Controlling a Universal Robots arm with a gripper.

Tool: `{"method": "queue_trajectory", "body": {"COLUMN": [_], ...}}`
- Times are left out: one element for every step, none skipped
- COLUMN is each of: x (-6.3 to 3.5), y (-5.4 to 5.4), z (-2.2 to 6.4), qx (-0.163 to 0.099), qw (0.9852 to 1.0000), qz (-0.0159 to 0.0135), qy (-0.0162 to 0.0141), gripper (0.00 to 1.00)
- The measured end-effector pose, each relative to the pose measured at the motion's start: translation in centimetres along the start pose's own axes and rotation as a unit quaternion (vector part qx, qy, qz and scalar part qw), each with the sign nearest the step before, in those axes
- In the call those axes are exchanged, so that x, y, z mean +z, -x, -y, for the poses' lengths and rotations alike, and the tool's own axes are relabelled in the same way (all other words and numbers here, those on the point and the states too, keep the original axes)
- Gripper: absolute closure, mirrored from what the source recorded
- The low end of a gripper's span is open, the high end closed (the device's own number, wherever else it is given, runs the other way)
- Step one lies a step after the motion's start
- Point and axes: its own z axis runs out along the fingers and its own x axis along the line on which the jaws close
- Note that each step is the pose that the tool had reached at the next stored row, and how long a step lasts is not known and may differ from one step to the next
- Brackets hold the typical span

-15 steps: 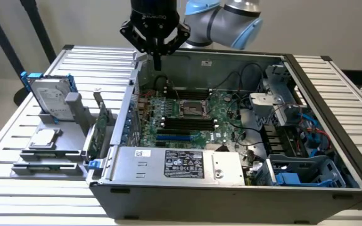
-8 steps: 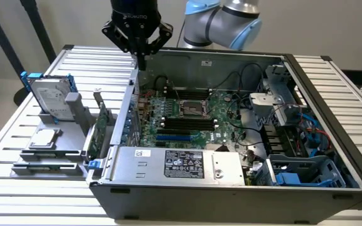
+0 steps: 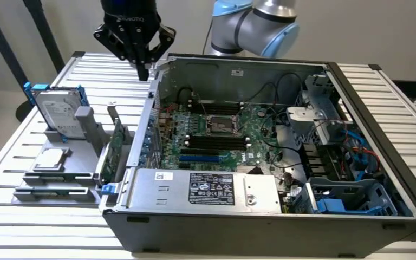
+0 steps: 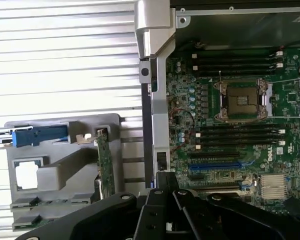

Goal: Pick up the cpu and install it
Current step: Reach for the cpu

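The cpu (image 3: 49, 158) lay flat in a recess of the grey holder (image 3: 58, 181) on the bench (image 3: 20, 222). It sat beside the upright hard drive (image 3: 58, 111) and well apart from the socket (image 3: 221, 125) inside the open computer case (image 3: 266, 222). I judged it light, stiff and thin, with a slick metal top and a fragile underside, so its opposite edges seemed the place to take hold. My tool (image 3: 145, 73) hung above the case's wall on the exterior view's left, fingers closed together, gripping nothing.
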Motion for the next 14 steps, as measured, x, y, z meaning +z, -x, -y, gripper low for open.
{"method": "queue_trajectory", "body": {"x": [0.02, 0.04, 0.06, 0.08, 0.1, 0.12, 0.14, 0.16, 0.18, 0.21, 0.23, 0.25, 0.28, 0.3], "y": [-0.5, -0.9, -1.4, -1.8, -2.3, -2.7, -3.2, -3.6, -4.1, -4.6, -5.0, -5.5, -5.9, -6.4], "z": [0.01, 0.02, 0.03, 0.04, 0.05, 0.06, 0.07, 0.08, 0.08, 0.09, 0.1, 0.11, 0.11, 0.12], "qx": [0.0, 0.0, 0.0, 0.0, 0.0, 0.0, 0.0, 0.0, 0.0, 0.0, 0.0, 0.0, 0.0, 0.0], "qw": [1.0, 1.0, 1.0, 1.0, 1.0, 1.0, 1.0, 1.0, 1.0, 1.0, 1.0, 1.0, 1.0, 1.0], "qz": [-0.0001, -0.0003, -0.0005, -0.0006, -0.0008, -0.001, -0.0012, -0.0014, -0.0017, -0.0019, -0.0022, -0.0024, -0.0027, -0.003], "qy": [0.0, 0.0, -0.0001, 0.0, -0.0001, -0.0001, -0.0001, -0.0002, -0.0002, -0.0003, -0.0003, -0.0004, -0.0005, -0.0006], "gripper": [0.89, 0.89, 0.89, 0.89, 0.89, 0.89, 0.89, 0.89, 0.89, 0.89, 0.89, 0.89, 0.89, 0.89]}}
